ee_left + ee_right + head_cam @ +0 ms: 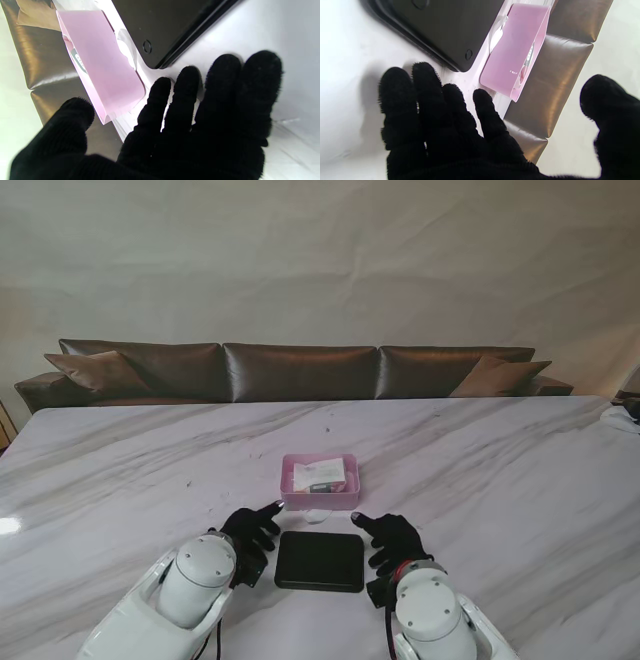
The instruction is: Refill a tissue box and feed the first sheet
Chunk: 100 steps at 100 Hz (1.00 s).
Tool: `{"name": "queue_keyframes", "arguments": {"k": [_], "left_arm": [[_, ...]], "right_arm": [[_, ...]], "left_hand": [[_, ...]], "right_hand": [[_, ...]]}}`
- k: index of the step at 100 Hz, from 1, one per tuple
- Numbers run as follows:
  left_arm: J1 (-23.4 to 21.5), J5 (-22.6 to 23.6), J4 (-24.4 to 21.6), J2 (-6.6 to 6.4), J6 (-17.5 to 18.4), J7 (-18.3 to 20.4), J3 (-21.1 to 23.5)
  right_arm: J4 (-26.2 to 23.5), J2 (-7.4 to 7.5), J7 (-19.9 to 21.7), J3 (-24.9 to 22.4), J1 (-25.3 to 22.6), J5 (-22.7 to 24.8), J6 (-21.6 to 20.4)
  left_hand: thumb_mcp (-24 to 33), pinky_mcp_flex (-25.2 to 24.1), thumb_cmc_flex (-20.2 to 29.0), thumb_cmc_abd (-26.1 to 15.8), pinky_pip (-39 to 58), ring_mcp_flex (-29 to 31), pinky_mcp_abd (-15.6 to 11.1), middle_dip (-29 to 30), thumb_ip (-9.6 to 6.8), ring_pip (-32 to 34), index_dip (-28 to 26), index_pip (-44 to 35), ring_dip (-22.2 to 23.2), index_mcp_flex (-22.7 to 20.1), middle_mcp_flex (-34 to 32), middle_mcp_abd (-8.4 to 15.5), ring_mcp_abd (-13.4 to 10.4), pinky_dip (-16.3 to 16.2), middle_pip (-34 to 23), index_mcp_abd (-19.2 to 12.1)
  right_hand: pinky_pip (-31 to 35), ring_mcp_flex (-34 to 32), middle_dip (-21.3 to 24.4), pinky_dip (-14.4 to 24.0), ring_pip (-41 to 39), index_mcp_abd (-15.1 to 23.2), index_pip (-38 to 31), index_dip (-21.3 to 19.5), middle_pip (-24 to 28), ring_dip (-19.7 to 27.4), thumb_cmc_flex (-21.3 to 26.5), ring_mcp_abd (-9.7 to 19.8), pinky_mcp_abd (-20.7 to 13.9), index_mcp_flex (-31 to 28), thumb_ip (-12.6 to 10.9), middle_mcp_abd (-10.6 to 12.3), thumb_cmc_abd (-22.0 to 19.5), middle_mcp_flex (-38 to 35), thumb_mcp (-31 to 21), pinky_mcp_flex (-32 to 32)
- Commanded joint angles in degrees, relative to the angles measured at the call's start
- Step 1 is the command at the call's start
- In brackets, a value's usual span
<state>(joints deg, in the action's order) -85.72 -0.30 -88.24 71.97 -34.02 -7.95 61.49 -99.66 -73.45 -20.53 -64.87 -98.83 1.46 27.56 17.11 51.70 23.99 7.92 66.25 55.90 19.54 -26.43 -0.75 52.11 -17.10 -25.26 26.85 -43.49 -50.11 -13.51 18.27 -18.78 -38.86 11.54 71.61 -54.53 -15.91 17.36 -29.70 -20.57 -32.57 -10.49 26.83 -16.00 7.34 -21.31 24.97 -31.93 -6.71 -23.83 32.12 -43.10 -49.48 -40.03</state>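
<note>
A pink open box (319, 481) stands at the table's middle, with a wrapped pack (322, 474) inside it. Nearer to me lies the flat black tissue box, upside down, with small round feet. A bit of clear wrapping (313, 515) lies between the two boxes. My left hand (251, 537), in a black glove, rests open just left of the tissue box, thumb reaching toward the pink box. My right hand (394, 542) is open just right of the tissue box. The wrist views show the pink box (100, 65) (516, 53), the black tissue box, and spread fingers (185, 100) (425, 100) holding nothing.
The white marble table (500, 480) stretches wide on both sides. A brown leather sofa (300, 370) runs along its far edge. A small dark object (628, 408) sits at the far right edge.
</note>
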Motion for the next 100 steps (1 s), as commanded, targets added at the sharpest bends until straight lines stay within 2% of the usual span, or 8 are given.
{"name": "queue_keyframes", "arguments": {"k": [1, 11, 27, 41, 63, 100], "left_arm": [[-1.9, 0.4, 1.4, -0.15, -1.0, 0.6, 0.0], [-2.8, 0.5, 0.7, -0.23, -1.4, 0.6, 0.4], [-4.4, 0.2, -1.7, -0.56, -2.4, 1.3, 0.9], [-5.4, -0.1, -3.3, -0.55, -3.5, 1.3, 1.1], [-5.9, -1.6, -3.9, -0.34, -4.0, 1.2, 1.1], [-2.6, -3.5, -1.5, 0.24, -3.1, 1.4, -1.1]], "right_arm": [[-0.7, 0.07, 0.6, -0.2, -1.2, -0.1, 1.0], [-2.5, 0.03, 0.9, -0.8, -2.6, -0.6, 3.1], [-5.4, 0.14, 2.1, -1.3, -4.5, -1.9, 5.8], [-5.4, -0.09, 1.9, -1.1, -4.6, -2.8, 6.4], [-3.4, -0.68, 1.1, -0.6, -3.3, -5.9, 5.3], [-0.1, -1.21, 0.5, 0.8, 0.1, -8.0, 3.1]], "left_hand": [[-1.0, -0.9, -0.6, -1.2, 16.9, -4.5, -2.3, 2.5, -1.81, -6.9, 1.1, 0.8, -1.4, 0.7, 3.2, -2.5, 7.4, -0.3, 3.9, -0.4], [-1.1, 0.8, -0.5, -1.1, 16.5, -3.3, -2.5, 2.3, -1.78, -6.6, 1.5, 1.4, -1.8, -0.8, 1.1, -3.5, 7.4, 0.2, 3.3, 1.0], [-1.0, 3.6, -0.4, -0.9, 17.1, -1.4, -2.4, 2.6, -1.58, -6.3, 3.0, 4.0, -2.7, -3.1, -1.5, -4.8, 8.2, 1.6, 3.2, 3.7], [-0.6, 4.8, -0.2, -0.9, 17.3, -0.5, -1.7, 3.0, -1.44, -6.4, 3.9, 5.3, -3.2, -5.1, -2.7, -5.7, 9.0, 3.0, 3.6, 5.2], [-0.4, 4.5, -0.3, -0.9, 17.4, -1.3, -1.5, 3.3, -1.34, -6.6, 4.4, 6.1, -3.4, -5.7, -2.4, -5.8, 9.1, 3.6, 4.3, 5.0], [-0.3, 2.5, -0.5, -1.1, 16.7, -3.1, -1.5, 3.3, -1.38, -7.3, 4.3, 6.1, -3.5, -4.9, -1.1, -4.9, 8.7, 4.2, 4.7, 3.9]], "right_hand": [[-0.6, 0.0, -0.3, -1.3, 0.4, -2.7, 0.4, 0.7, 1.5, 0.0, -1.7, -0.6, -0.5, 0.2, 0.2, -2.3, -0.7, 1.2, 0.8, -1.9], [-0.6, -1.1, -0.7, -2.4, -0.2, -4.0, 0.7, 1.0, 2.7, -0.1, -1.3, -1.3, 0.2, -1.3, 0.3, -3.3, -1.3, -0.4, 1.2, -3.5], [-1.4, -0.9, -0.3, -4.8, 0.2, -4.1, 0.7, 1.3, 2.5, 0.2, 0.0, -2.0, 0.6, -3.8, 0.0, -2.9, -2.4, -3.2, 2.2, -3.9], [-1.7, -0.8, -0.2, -5.6, 0.2, -4.0, 0.7, 1.3, 2.4, 0.2, 0.8, -2.0, 0.6, -4.4, -0.1, -2.8, -2.8, -3.8, 2.4, -4.1], [-1.9, -0.9, -0.1, -6.4, 0.1, -3.8, 0.5, 1.3, 2.2, 0.2, 1.7, -2.0, 0.9, -5.0, -0.2, -2.7, -3.1, -4.5, 3.2, -4.0], [-1.2, -1.5, 0.0, -7.0, 0.1, -3.1, 0.0, 1.1, 2.1, 0.3, 2.5, -1.7, 0.5, -5.7, -0.8, -2.1, -3.4, -5.7, 3.7, -4.3]]}}
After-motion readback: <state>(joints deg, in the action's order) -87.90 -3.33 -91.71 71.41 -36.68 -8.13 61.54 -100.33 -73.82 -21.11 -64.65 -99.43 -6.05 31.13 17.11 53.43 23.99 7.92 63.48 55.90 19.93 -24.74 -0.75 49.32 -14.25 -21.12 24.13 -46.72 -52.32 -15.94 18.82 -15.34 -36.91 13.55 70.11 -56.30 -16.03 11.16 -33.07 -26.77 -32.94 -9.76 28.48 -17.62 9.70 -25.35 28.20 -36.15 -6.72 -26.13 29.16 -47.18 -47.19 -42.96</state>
